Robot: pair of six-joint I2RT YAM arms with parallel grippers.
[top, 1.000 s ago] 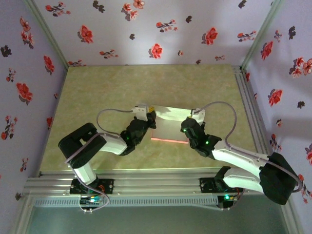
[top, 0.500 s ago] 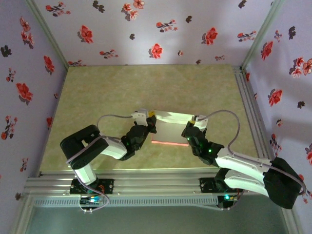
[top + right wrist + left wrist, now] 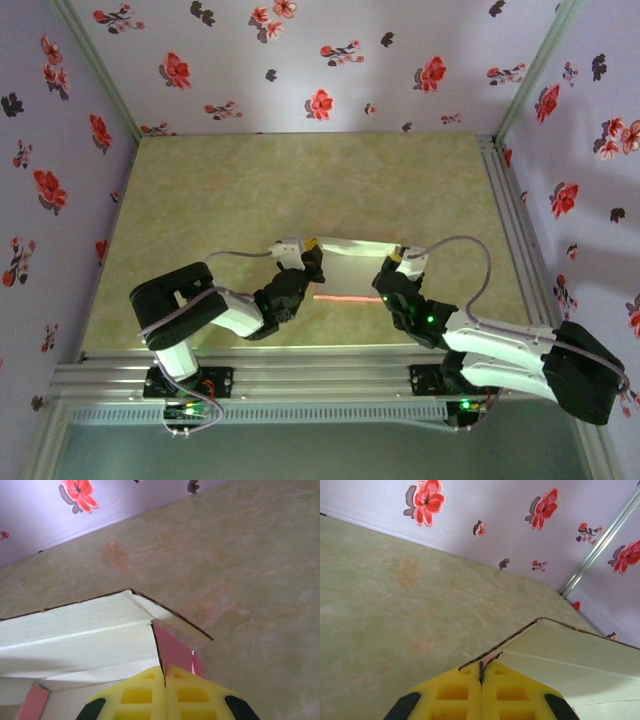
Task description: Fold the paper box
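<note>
Two corners of paper box [image 3: 350, 265] pinched: L gripper [image 3: 481, 672], R gripper [image 3: 164, 672].

paper box [image 3: 350, 270]: 1 | left tool [image 3: 481, 670] + right tool [image 3: 164, 672]: 2 | table [image 3: 300, 180]: 1

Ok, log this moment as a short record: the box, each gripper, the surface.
paper box: between the two grippers, pale face up, pink strip along its near edge
left gripper: shut on the box's left corner edge
right gripper: shut on a pink flap at the box's right end
table: green marbled top
</note>
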